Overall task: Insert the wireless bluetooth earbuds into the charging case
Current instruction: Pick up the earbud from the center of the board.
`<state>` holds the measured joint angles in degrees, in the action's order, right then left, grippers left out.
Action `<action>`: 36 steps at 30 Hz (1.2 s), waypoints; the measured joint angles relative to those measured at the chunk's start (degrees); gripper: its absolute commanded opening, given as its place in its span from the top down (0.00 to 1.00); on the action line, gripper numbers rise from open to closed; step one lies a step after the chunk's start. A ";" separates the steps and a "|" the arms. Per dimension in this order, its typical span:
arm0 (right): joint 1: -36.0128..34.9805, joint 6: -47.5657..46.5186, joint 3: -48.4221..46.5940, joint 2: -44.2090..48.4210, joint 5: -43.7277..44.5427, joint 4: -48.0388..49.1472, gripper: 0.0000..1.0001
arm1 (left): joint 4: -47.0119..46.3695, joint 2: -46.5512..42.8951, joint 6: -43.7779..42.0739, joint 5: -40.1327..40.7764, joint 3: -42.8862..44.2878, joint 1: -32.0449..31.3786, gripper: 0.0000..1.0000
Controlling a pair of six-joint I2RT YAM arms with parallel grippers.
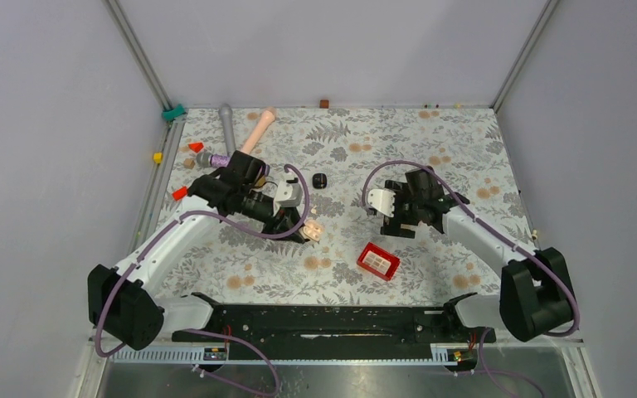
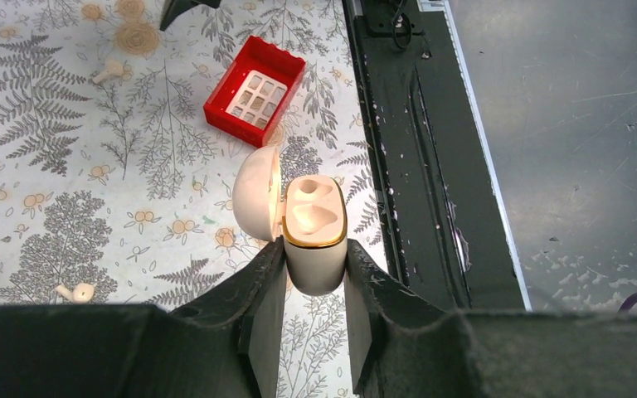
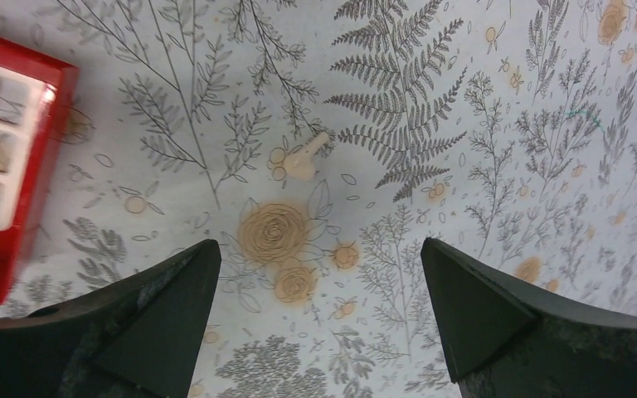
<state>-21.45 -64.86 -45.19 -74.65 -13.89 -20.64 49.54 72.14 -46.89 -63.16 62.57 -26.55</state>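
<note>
Earbuds lie loose on the tabletop; none is seated. The charging case is near the middle of the table, a little toward the left edge. Its lid is swung open and both wells are bare.

Left gripper: jaws clamped on the lower body of the case, with the opening facing the wrist camera.

Right gripper: jaws wide apart with nothing between them, hovering right of table centre. One cream bud lies flat just ahead of the gap, untouched. The red box is off to one side, toward the near edge.

Step in hand, as I judge it: approach for the first pick-up.

Next move as I read it:
- The right arm needs to go forward and down until the bud sits between the pads, then close lightly, since the bud is tiny and likely to skid.
- The bud then has to be carried to the case and turned to match a well.
- The left arm only has to keep the case steady.

Counts:
- Cream buds: two. The other cream bud lies on the far-edge side of the case.
- Charging case: one.
- Red box: one.
- Small black object: one, beyond the case toward the far edge. It is not a bud.
- Red cones: two. First red cone and second red cone, both by the left edge.
</note>
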 measured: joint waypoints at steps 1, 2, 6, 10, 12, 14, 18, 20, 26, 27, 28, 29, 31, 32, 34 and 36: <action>0.15 -1.03 0.04 -0.55 0.13 0.50 0.01 | -0.09 -0.28 0.00 0.04 -0.42 0.00 1.00; 0.35 -2.47 0.07 -1.38 0.42 1.22 0.01 | -0.11 -0.61 0.02 0.07 -0.83 0.00 1.00; 1.03 -6.97 0.94 -4.59 0.90 4.92 0.02 | -0.20 -1.03 0.15 0.13 -1.31 0.22 1.00; 1.11 -11.19 3.72 -6.99 0.85 9.77 0.03 | -0.33 -1.03 0.17 0.13 -1.31 0.59 1.00; 1.11 -12.61 4.35 -8.50 0.85 11.43 0.05 | -0.33 -1.03 0.17 0.13 -1.31 0.72 1.00; 1.11 -13.64 4.37 -10.03 0.79 12.79 0.07 | -0.33 -1.03 0.17 0.13 -1.31 0.76 1.00; 1.16 -15.74 4.33 -10.99 -0.50 13.81 0.11 | -0.33 -1.03 0.17 0.11 -1.31 0.94 1.00; 1.16 -16.28 4.33 -11.28 -0.83 14.10 0.13 | -0.33 -1.03 0.17 0.11 -1.31 1.07 1.00; 1.16 -17.73 3.50 -13.03 -0.74 16.02 0.15 | -0.33 -1.03 0.15 0.09 -1.31 1.16 1.00; 1.16 -17.94 3.39 -13.27 -0.76 16.26 0.16 | -0.33 -1.03 0.15 0.07 -1.31 1.18 1.00; 1.16 -18.12 3.30 -13.46 -0.76 16.48 0.17 | -0.33 -1.03 0.15 0.07 -1.33 1.22 1.00; 1.16 -18.34 3.26 -13.62 -0.76 16.74 0.18 | -0.33 -1.03 0.15 0.07 -1.33 1.27 1.00; 1.16 -18.71 3.23 -13.84 -0.79 16.94 0.20 | -0.33 -1.03 0.15 0.07 -1.33 1.31 1.00; 1.16 -18.80 3.17 -13.97 -0.79 16.94 0.21 | -0.33 -1.03 0.15 0.07 -1.33 1.33 1.00; 1.16 -18.99 2.89 -14.32 -0.79 16.90 0.21 | -0.33 -1.03 0.15 0.07 -1.33 1.36 1.00; 1.16 -19.39 2.71 -14.45 -0.87 16.63 0.22 | -0.33 -1.03 0.15 0.04 -1.33 1.40 1.00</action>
<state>-20.29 -84.25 -42.48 -89.10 -14.76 -4.01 49.21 71.11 -46.74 -63.11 61.23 -25.15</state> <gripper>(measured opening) 0.787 0.286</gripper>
